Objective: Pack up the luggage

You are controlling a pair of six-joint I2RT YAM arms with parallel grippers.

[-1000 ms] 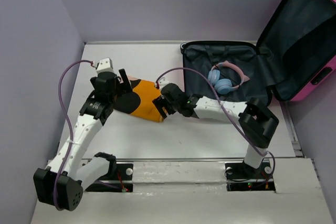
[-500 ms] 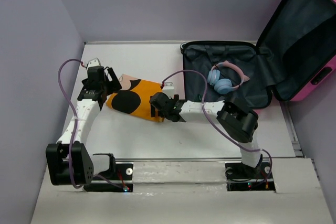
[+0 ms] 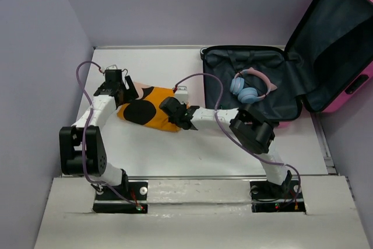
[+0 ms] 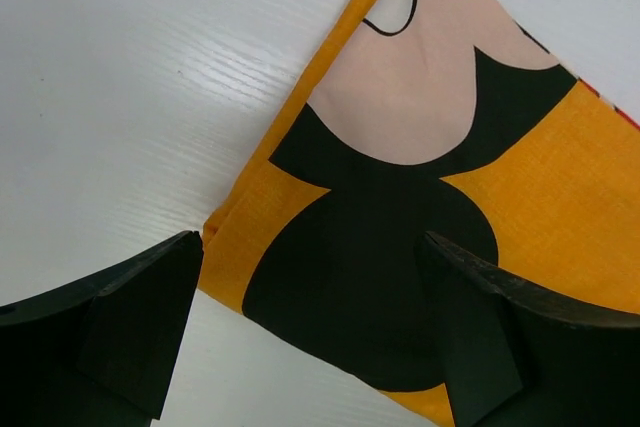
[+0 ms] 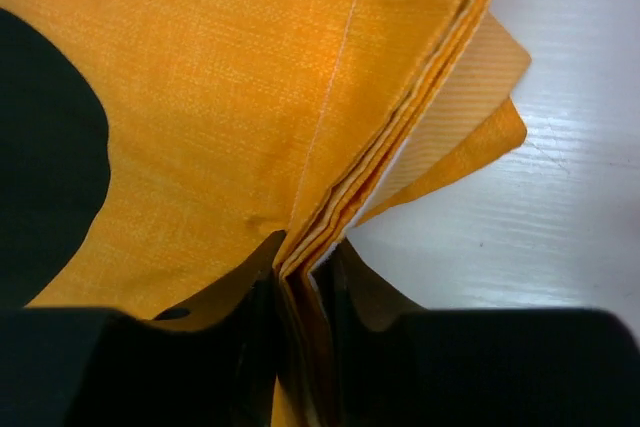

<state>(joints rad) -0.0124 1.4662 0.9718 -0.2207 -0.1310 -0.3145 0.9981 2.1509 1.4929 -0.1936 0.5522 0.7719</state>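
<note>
My right tool pinches the orange cloth at its folded edge; my left tool hangs wide open over it.

The folded cloth under my left hand is bright orange with big rounded black shapes and one pale peach patch edged by a thin black line. That hand's fingers are black. At my right hand, black-fingered too, the cloth's layered edges show orange, with a lighter, faintly striped underside. The table beneath both hands is white with a fine grain. Beyond my right hand, the luggage is hot pink outside and dark charcoal inside, and the headphones have light blue cups and a pink band.
</note>
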